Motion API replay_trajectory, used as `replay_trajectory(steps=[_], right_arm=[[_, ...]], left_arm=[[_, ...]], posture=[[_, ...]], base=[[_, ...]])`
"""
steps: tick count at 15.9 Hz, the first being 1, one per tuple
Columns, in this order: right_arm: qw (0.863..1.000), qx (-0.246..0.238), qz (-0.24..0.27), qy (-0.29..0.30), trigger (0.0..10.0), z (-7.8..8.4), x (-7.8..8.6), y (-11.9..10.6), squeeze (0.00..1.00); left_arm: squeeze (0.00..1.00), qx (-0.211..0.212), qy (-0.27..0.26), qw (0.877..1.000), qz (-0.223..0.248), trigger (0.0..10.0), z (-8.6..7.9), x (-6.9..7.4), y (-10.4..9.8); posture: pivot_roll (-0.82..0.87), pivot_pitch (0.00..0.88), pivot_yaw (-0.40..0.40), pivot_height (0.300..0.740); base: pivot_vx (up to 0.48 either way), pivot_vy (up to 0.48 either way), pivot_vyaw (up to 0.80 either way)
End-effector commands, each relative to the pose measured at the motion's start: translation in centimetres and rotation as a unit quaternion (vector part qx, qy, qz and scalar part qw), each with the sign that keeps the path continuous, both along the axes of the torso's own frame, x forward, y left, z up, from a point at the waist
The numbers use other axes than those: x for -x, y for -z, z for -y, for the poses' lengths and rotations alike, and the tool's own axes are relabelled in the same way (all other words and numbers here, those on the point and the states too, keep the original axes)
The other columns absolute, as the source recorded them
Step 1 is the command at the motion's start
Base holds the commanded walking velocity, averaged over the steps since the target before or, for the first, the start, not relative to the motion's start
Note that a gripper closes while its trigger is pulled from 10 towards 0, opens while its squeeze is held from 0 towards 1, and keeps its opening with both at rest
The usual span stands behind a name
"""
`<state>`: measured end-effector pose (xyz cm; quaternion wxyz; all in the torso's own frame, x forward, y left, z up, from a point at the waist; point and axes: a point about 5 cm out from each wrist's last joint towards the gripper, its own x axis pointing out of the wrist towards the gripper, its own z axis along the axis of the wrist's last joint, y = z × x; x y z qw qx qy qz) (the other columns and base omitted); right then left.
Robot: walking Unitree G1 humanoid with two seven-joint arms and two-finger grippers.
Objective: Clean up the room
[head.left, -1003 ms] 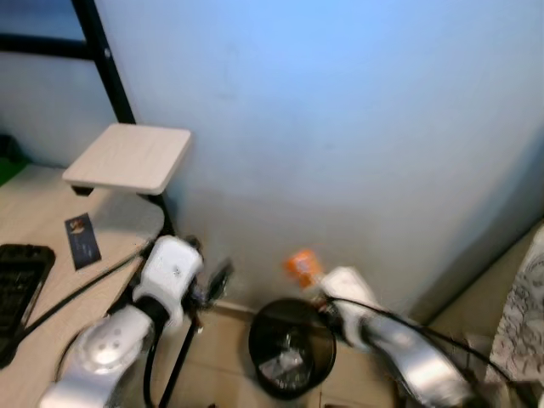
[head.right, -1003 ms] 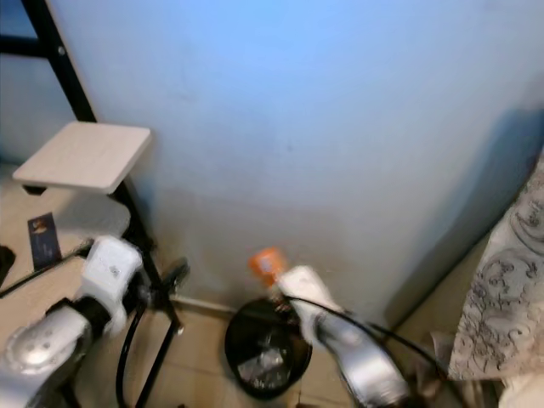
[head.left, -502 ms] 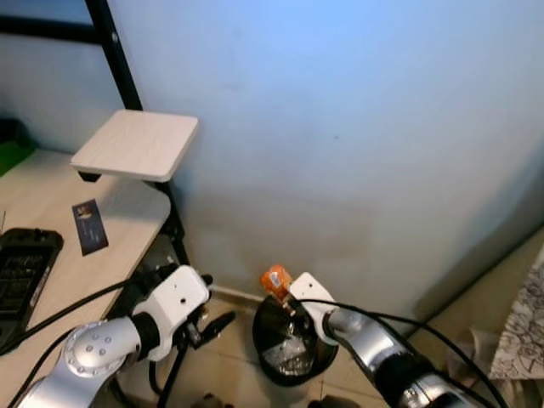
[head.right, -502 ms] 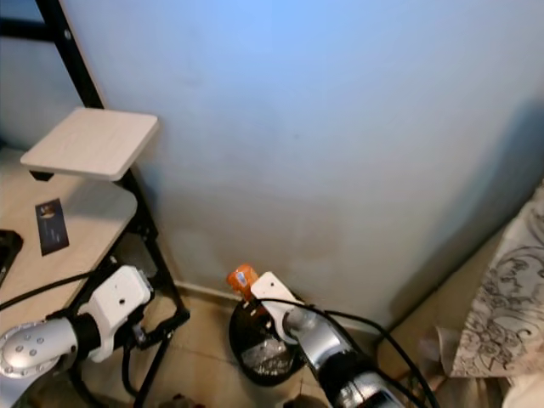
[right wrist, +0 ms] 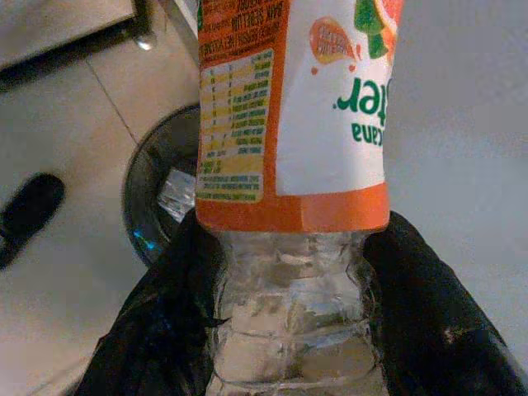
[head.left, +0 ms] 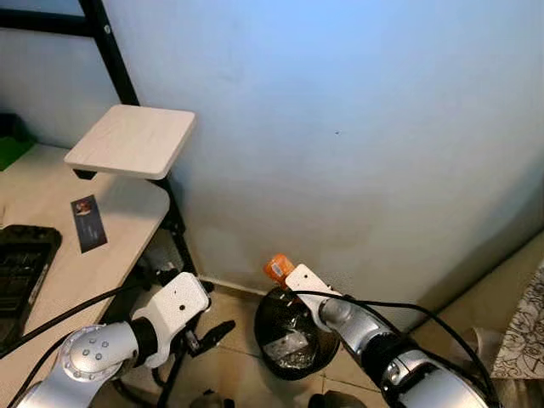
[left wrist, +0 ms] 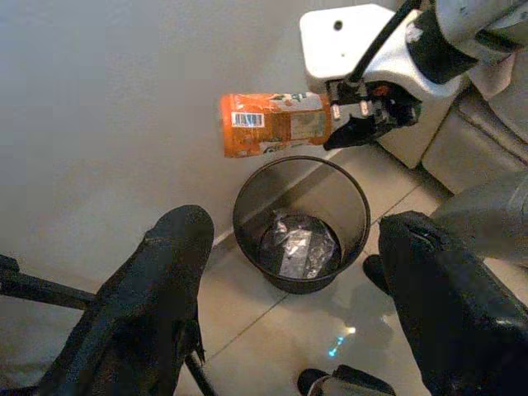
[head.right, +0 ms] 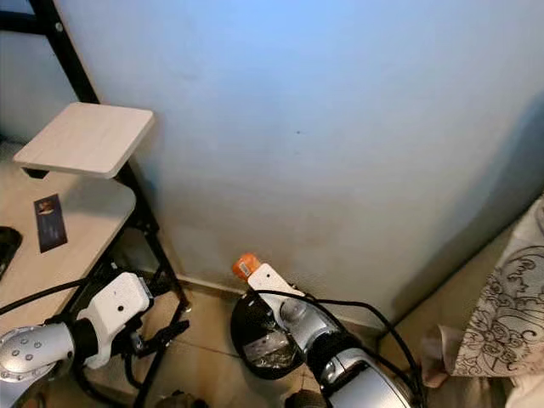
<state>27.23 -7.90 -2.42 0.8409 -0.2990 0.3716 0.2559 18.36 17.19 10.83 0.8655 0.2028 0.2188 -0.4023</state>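
Orange-labelled plastic bottle (head.left: 276, 267) is clamped in the right end effector (head.left: 289, 276) and held above the far rim of the black mesh waste bin (head.left: 293, 361), which stands on the tiled floor against the pale blue wall. In the left eye view the bottle sits at roughly 11 o'clock from the bin's centre, so the release should probably wait until the bottle is carried toward 5 o'clock, over the open mouth; dropped from here it could strike the rim and roll away. The right eye view places the bench (head.right: 34, 280) at 9 o'clock, carrying a small dark card (head.right: 49, 223), with a raised wooden shelf (head.right: 83, 138) on a black frame above it; patterned fabric (head.right: 501, 314) lies at 3 o'clock. The left wrist view shows the left end effector (left wrist: 297, 305) with fingers spread and empty, high above the bin's rim and off to its side, and the bottle (left wrist: 276, 124) held horizontally just above the bin (left wrist: 301, 223), which already contains crumpled clear wrapping (left wrist: 299, 247). A black frame leg stands near the bin and should be avoided. The right wrist view shows both black fingers (right wrist: 153, 330) closed on the bottle's clear ribbed body (right wrist: 289, 305) below the label.
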Motion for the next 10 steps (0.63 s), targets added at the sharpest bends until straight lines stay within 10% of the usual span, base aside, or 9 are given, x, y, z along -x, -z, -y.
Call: replay_trajectory(steps=[1,2,3,4,10], right_arm=[[1.000,0.011,0.011,-0.001,10.0,0.03,-0.50,-0.38,0.00],[1.000,0.017,0.018,-0.003,10.0,0.03,-0.78,-0.60,0.00],[0.999,0.026,0.026,-0.004,10.0,0.11,-1.04,-0.76,0.70],[0.999,0.028,0.028,-0.003,10.0,0.15,-1.12,-0.80,1.00],[1.000,0.011,0.020,0.004,10.0,-0.34,-0.88,-0.61,1.00]], left_arm=[[0.00,-0.001,0.009,1.000,-0.002,10.0,0.11,0.20,-0.17],[0.00,-0.001,0.011,1.000,-0.003,10.0,0.11,0.22,-0.12],[0.00,-0.001,0.012,1.000,-0.004,10.0,0.12,0.21,-0.08],[0.00,-0.001,0.013,1.000,-0.004,10.0,0.13,0.20,-0.07],[0.00,-0.001,0.015,1.000,-0.005,10.0,0.08,0.26,-0.10]], posture=[[0.01,0.128,0.018,0.740],[0.01,0.128,0.019,0.740],[0.01,0.130,0.020,0.740],[0.01,0.130,0.020,0.740],[0.01,0.126,0.018,0.740]], base=[[0.000,0.000,0.00],[0.000,0.000,0.00],[0.000,0.000,0.00],[0.000,0.000,0.00],[0.000,0.000,0.00]])
